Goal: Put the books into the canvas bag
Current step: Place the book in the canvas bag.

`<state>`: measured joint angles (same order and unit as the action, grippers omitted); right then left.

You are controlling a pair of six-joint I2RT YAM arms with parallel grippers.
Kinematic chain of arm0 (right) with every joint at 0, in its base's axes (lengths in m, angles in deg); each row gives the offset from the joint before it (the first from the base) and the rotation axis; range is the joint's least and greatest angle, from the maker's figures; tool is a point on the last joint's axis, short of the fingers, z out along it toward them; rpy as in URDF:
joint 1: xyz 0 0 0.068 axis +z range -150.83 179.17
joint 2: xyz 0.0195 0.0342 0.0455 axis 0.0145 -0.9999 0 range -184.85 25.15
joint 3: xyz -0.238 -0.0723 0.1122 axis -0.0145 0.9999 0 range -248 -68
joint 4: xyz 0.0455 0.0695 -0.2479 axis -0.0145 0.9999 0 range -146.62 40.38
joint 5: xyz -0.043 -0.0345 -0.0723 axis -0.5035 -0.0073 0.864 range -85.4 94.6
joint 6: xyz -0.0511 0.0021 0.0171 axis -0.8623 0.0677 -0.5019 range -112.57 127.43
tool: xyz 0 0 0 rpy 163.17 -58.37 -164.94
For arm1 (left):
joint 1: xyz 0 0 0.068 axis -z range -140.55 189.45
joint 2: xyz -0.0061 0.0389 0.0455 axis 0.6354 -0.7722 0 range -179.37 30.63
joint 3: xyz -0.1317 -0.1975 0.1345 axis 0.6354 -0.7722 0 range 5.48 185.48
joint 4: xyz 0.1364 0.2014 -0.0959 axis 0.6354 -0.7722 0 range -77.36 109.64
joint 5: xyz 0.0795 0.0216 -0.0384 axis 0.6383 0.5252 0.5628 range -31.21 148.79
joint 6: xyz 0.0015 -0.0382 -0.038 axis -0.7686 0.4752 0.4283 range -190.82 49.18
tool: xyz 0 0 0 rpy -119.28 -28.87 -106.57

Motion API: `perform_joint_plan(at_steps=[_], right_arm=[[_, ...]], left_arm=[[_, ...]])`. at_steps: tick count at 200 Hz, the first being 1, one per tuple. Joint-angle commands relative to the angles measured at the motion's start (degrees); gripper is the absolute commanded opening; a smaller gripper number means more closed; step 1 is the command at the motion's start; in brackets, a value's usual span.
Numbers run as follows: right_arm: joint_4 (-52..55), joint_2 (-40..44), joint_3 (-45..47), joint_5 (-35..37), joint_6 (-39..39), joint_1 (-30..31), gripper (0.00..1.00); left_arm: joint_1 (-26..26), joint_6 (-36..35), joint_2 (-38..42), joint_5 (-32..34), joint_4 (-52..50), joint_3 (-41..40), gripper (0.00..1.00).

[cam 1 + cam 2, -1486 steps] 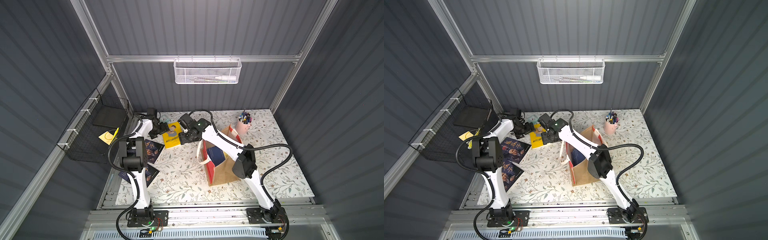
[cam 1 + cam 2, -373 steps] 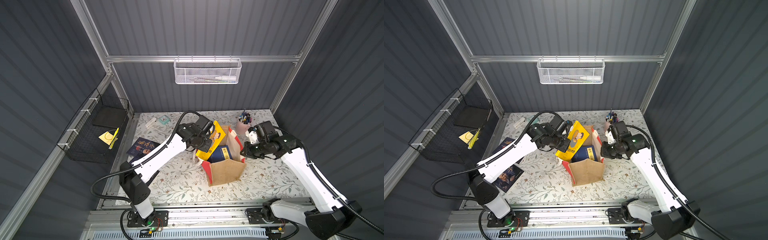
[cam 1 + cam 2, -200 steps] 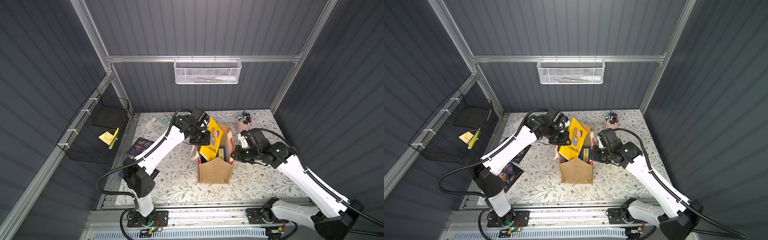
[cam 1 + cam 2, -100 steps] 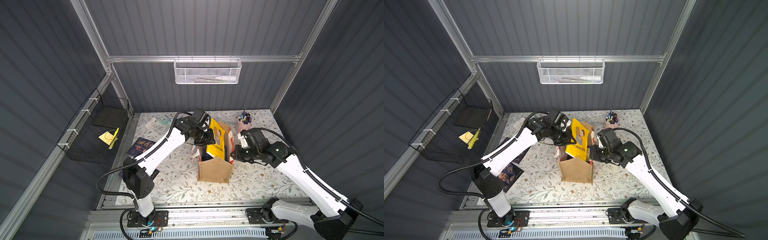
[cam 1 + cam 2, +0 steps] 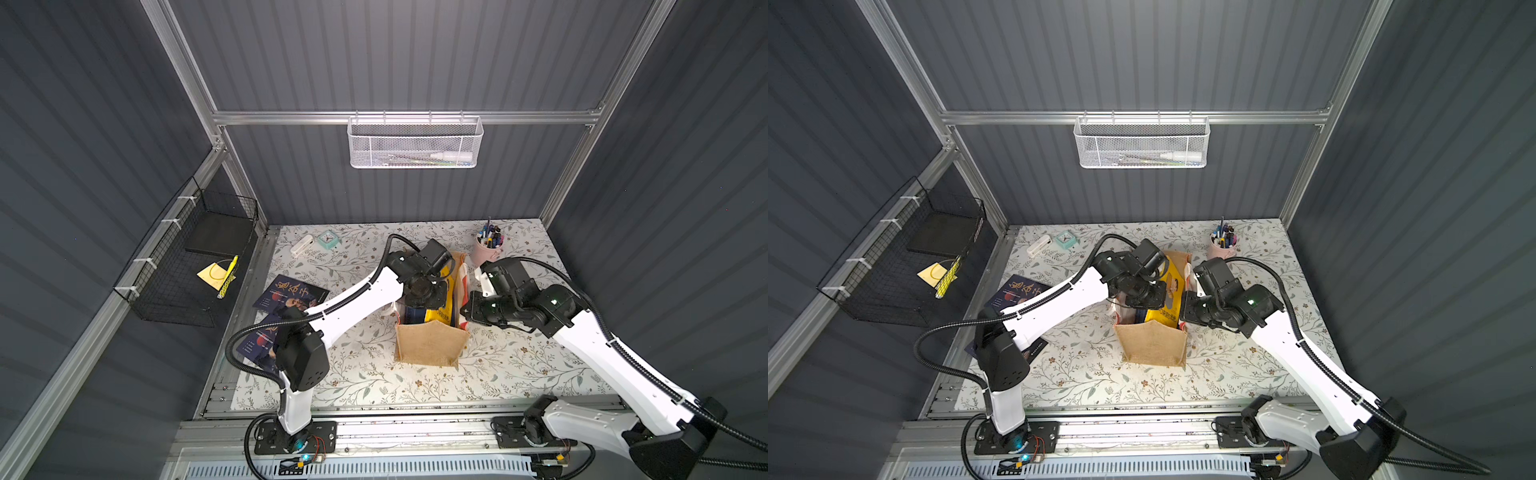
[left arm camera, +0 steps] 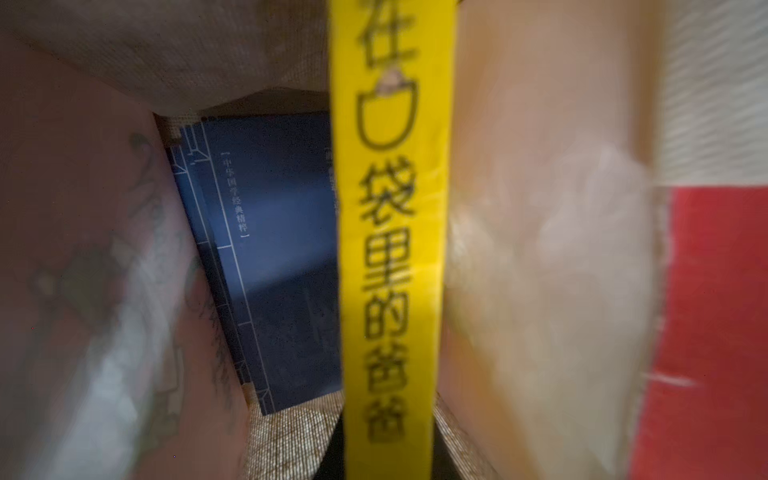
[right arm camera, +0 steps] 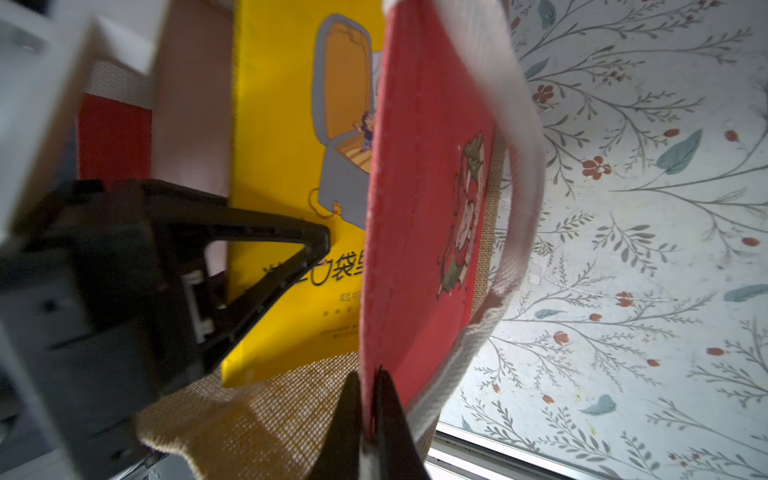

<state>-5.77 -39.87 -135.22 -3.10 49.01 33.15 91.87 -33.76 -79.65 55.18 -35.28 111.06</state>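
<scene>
Left gripper [image 5: 428, 296] clamps the yellow cartoon book [image 7: 282, 158], half down inside the canvas bag [image 5: 430, 347] beside the blue books [image 6: 274, 249], while the right gripper [image 7: 368, 386] pinches the bag's red side panel [image 7: 415, 208] open, so slide it straight down, upright, and release only once seated.

The floral table [image 5: 374, 386] carries a canvas bag [image 5: 428, 347], two navy books [image 5: 291, 293], a pen cup [image 5: 486, 251] and a clock [image 5: 328, 240].

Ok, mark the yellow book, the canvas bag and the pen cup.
yellow book [image 5: 1168, 311]: a top view, front cover.
canvas bag [image 5: 1152, 345]: a top view, burlap near wall.
pen cup [image 5: 1222, 252]: a top view, pink side.
</scene>
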Motion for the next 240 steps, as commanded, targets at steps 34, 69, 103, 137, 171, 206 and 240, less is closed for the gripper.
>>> perform_joint_plan(at_steps=[34, 69, 103, 137, 171, 206, 240], right_arm=[[0.83, -0.12, 0.86, -0.21, -0.80, 0.43, 0.03], [0.92, 0.04, 1.37, 0.39, -1.06, 0.45, 0.04], [1.30, 0.28, 1.57, 1.30, -1.38, 0.41, 0.04], [2.21, 0.06, 0.80, 2.34, -2.18, 0.09, 0.04], [3.26, -0.29, -0.38, 2.87, -2.94, -0.24, 0.04], [3.78, -0.21, -0.80, 3.13, -3.25, -0.41, 0.04], [3.64, -0.25, -0.30, 2.88, -3.49, -0.59, 0.04]], left_arm=[[-0.57, -2.24, -2.45, -1.44, 5.76, -3.18, 0.00], [-2.95, -1.36, -1.54, -4.12, 9.15, -6.54, 0.00], [-5.17, -2.74, 0.52, -3.46, 7.55, -7.96, 0.24], [-6.39, -4.34, 4.37, -1.57, 5.08, -6.90, 0.43], [-7.91, -6.23, 9.28, 1.87, 2.89, -4.33, 0.50], [-8.82, -8.71, 14.55, 5.76, 3.16, -2.75, 0.56], [-8.94, -11.53, 18.05, 3.07, 8.17, -3.70, 0.56]])
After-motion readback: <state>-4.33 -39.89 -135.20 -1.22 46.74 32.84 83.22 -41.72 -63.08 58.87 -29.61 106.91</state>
